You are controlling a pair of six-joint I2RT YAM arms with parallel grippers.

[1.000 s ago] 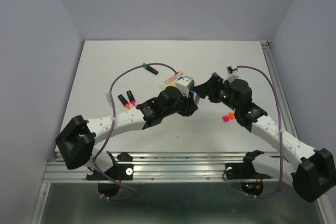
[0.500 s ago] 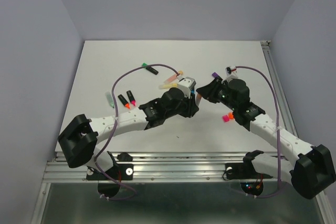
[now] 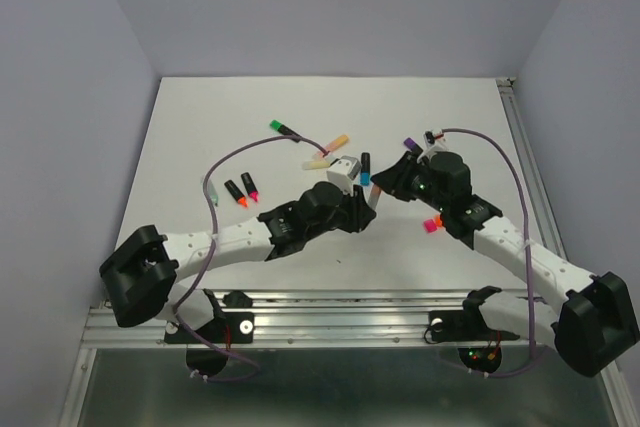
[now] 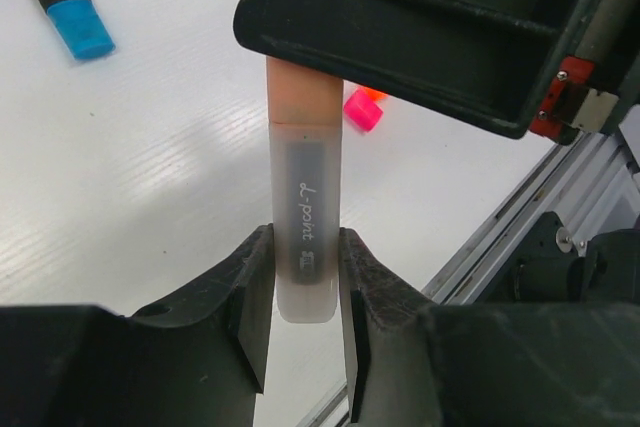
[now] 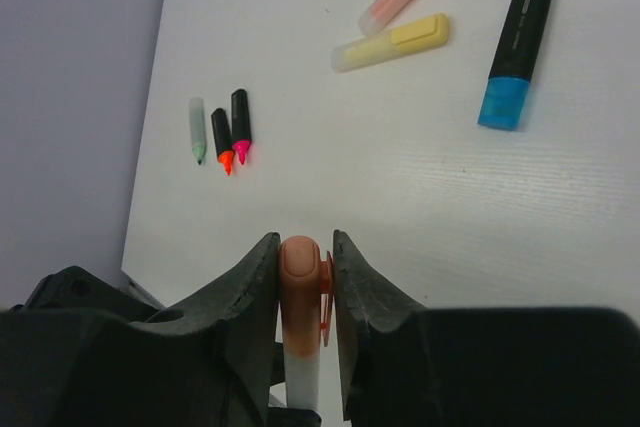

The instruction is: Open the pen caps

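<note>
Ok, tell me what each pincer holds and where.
Left pincer clamps a pastel marker's barrel; right pincer clamps the same marker's peach cap.

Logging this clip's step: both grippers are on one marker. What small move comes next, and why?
Probably pull apart lengthwise: the left gripper clamps the pastel barrel, the right gripper clamps its peach cap, not yet off.

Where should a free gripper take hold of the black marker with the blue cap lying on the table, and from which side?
The black marker lies flat on the table, nothing touching its long sides, so come straight down from above, closing across its narrow width. Grip the black barrel, probably near its middle, leaving the blue cap free to pull.
</note>
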